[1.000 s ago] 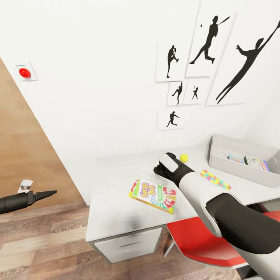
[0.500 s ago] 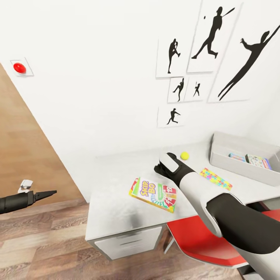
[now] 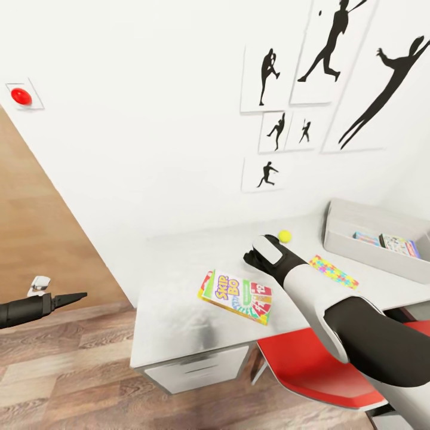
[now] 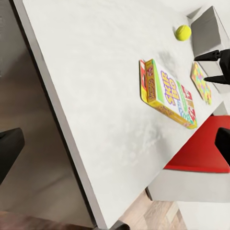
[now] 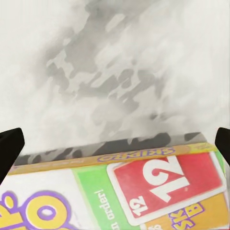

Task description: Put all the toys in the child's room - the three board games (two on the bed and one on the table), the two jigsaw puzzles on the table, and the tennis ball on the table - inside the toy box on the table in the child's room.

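Skip-Bo box point(image 5: 120, 191) between spread right-wrist jaws.

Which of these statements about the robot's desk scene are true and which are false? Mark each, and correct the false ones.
1. The green-yellow-red Skip-Bo board game box lies on the pale grey table. True.
2. The small yellow-green tennis ball sits inside the light-grey toy box. False: it rests on the table, outside it.
3. The right gripper is open. True.
4. The multicoloured jigsaw puzzle sheet lies on the red chair. False: it lies on the table.
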Available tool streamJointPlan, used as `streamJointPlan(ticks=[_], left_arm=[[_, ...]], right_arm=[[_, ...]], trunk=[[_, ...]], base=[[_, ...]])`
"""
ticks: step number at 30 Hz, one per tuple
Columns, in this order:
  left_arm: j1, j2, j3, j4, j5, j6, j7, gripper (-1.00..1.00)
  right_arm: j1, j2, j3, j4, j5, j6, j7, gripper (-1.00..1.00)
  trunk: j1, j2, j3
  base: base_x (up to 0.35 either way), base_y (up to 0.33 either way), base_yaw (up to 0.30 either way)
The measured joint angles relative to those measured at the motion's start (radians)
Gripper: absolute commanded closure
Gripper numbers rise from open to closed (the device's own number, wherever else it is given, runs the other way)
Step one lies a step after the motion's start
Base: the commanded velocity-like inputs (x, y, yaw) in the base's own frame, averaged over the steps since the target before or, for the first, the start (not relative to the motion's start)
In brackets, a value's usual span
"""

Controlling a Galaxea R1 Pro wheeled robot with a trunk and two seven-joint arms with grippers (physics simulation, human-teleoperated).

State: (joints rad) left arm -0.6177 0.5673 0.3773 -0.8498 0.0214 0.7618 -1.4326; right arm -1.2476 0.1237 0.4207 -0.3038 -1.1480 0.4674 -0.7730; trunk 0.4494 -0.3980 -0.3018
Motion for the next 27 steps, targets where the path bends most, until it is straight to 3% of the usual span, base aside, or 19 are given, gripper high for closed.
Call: streamJointPlan(ticks=[16, 27], left_arm=[[0.000, 0.000, 0.000, 0.000, 0.000, -0.001, 0.000, -1.00], [0.000, 0.000, 0.000, 0.000, -0.001, -0.001, 0.000, -1.00]], right_arm=[[0.012, -0.012, 0.000, 0.001, -0.001, -0.002, 0.003, -1.00], [0.019, -0.049, 0.000, 0.022, -0.003, -0.002, 0.003, -1.00]], trunk=[[0.000, 0.000, -0.026], [0.000, 0.000, -0.045]], base=[[0.013, 0.000, 0.000], [0.000, 0.000, 0.000]])
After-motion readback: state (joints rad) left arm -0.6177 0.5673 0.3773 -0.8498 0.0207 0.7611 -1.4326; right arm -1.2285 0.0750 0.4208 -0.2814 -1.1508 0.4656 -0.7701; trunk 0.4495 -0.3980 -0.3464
